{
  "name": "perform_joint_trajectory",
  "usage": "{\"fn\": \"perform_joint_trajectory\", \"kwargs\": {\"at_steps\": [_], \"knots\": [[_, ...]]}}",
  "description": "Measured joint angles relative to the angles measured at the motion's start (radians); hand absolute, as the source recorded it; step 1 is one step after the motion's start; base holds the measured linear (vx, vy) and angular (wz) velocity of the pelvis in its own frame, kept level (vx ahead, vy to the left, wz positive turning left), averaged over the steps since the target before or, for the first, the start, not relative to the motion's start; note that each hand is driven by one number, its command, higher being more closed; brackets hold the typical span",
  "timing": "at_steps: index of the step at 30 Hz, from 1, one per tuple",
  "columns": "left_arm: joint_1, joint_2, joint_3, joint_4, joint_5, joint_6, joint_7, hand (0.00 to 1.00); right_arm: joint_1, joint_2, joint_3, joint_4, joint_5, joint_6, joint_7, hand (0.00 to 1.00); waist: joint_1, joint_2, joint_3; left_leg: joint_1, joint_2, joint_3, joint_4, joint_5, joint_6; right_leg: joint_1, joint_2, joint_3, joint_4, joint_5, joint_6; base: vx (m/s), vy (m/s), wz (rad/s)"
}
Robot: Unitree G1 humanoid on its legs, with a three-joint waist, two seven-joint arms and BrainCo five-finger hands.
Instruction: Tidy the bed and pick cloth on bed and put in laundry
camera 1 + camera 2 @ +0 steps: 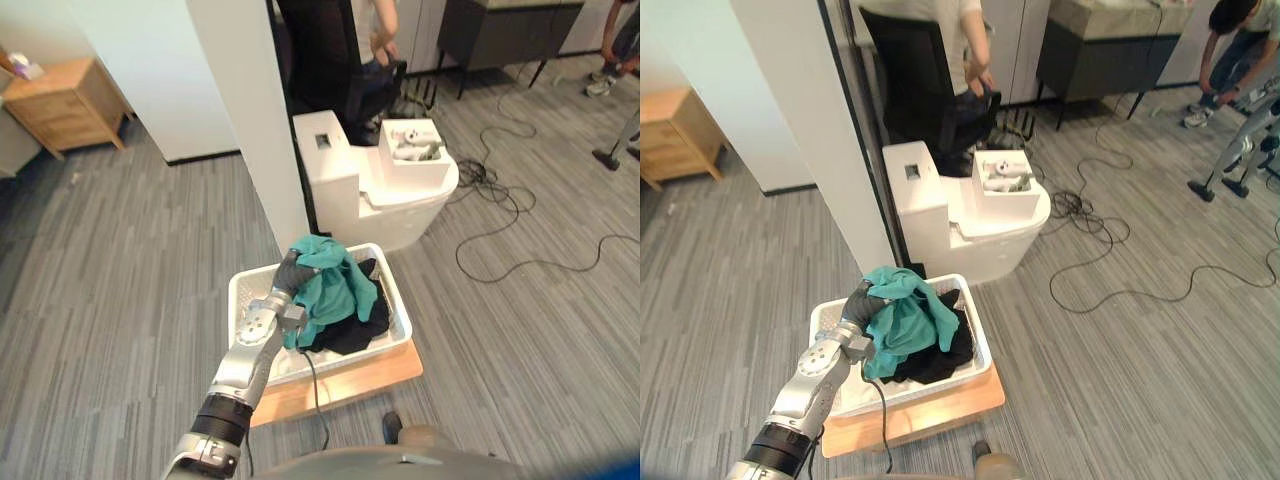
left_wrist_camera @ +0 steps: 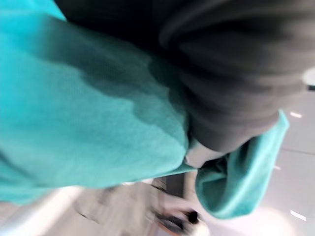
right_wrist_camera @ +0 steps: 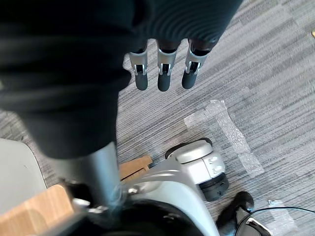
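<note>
The room is an open space with grey striped floor (image 1: 120, 300), a white column (image 1: 250, 120) and a white machine (image 1: 370, 190) behind the spot I am working at. No bed is in sight from here. Right in front of me a white basket (image 1: 398, 298) sits on a low wooden table. My left hand (image 1: 292, 272) is out over the basket's far left part with the teal cloth (image 1: 335, 285) bunched over and round it. In the left wrist view the cloth wraps the dark cover so closely that I cannot tell how the hand is clasping it, only that the cloth hangs from it. What matters for the drop is that the cloth's bulk lies to the right of the hand and below it, sagging toward the middle of the basket. There its lower folds look to rest on the black cloth (image 1: 355, 330) lying inside. So the load is inside the rim on every side I can see, and I judge a plain release would let it fall in and not over the wall. My right hand (image 3: 166, 69) hangs low over bare floor, well apart from the basket, fingers straight and slack and holding nothing, so the left arm is plainly the one to finish this.
</note>
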Motion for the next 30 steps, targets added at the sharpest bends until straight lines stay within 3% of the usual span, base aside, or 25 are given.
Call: {"fn": "perform_joint_trajectory", "kwargs": {"at_steps": [4, 9, 13, 14, 19, 24, 30], "knots": [[-0.104, 0.053, 0.027, 0.163, 0.007, -0.027, 0.060, 1.00, -0.065, -0.021, 0.024, -0.001, 0.018, 0.006, 0.000, 0.00, 0.000, -0.010, 0.075, -0.052, -0.001, -0.007, 0.001, 0.015, 0.003, -0.062, -0.003, -0.008, 0.020, 0.000, 0.000, 0.00, -0.019, 0.07], [-0.136, 0.062, 0.029, 0.235, 0.050, -0.032, 0.031, 1.00, -0.103, -0.038, 0.043, -0.035, 0.080, 0.008, 0.001, 0.00, -0.013, 0.008, 0.118, -0.065, 0.000, -0.005, 0.002, 0.016, 0.003, -0.076, -0.005, -0.015, 0.026, 0.000, 0.000, 0.00, 0.000, 0.00], [-0.128, 0.044, 0.029, 0.286, 0.077, -0.031, 0.018, 1.00, -0.137, -0.037, 0.078, -0.051, 0.084, 0.006, 0.000, 0.00, -0.018, 0.005, 0.133, -0.067, 0.006, -0.001, 0.041, 0.009, -0.008, -0.073, -0.011, -0.019, 0.048, -0.001, 0.000, 0.00, 0.000, 0.00], [-0.122, 0.042, 0.030, 0.288, 0.077, -0.031, 0.013, 0.00, -0.138, -0.036, 0.084, -0.053, 0.084, 0.005, 0.001, 0.00, -0.018, 0.005, 0.134, -0.068, 0.006, -0.001, 0.044, 0.008, -0.009, -0.073, -0.012, -0.019, 0.048, -0.003, 0.000, 0.00, 0.000, 0.00], [-0.040, 0.023, 0.028, 0.336, 0.191, 0.000, -0.077, 0.00, -0.137, -0.036, 0.081, -0.056, 0.084, 0.005, 0.000, 0.00, -0.027, 0.014, 0.147, -0.064, 0.008, -0.001, 0.049, 0.004, -0.012, -0.072, -0.015, -0.028, 0.063, -0.022, -0.004, -0.05, -0.026, 0.04], [0.014, 0.007, 0.019, 0.361, 0.245, 0.009, -0.075, 0.00, -0.135, -0.046, 0.075, -0.037, 0.072, 0.004, 0.001, 0.00, -0.028, 0.019, 0.146, -0.042, 0.011, -0.002, 0.049, 0.006, -0.010, -0.048, -0.012, -0.031, 0.064, -0.022, -0.004, -0.04, -0.020, 0.02], [0.050, 0.069, 0.058, 0.274, 0.262, 0.015, -0.084, 0.00, -0.121, -0.057, 0.024, -0.016, 0.040, 0.000, 0.001, 0.00, -0.036, 0.058, 0.139, -0.017, 0.009, -0.009, 0.043, 0.005, -0.008, -0.017, -0.013, -0.044, 0.054, -0.023, -0.003, 0.00, -0.008, 0.03]]}}
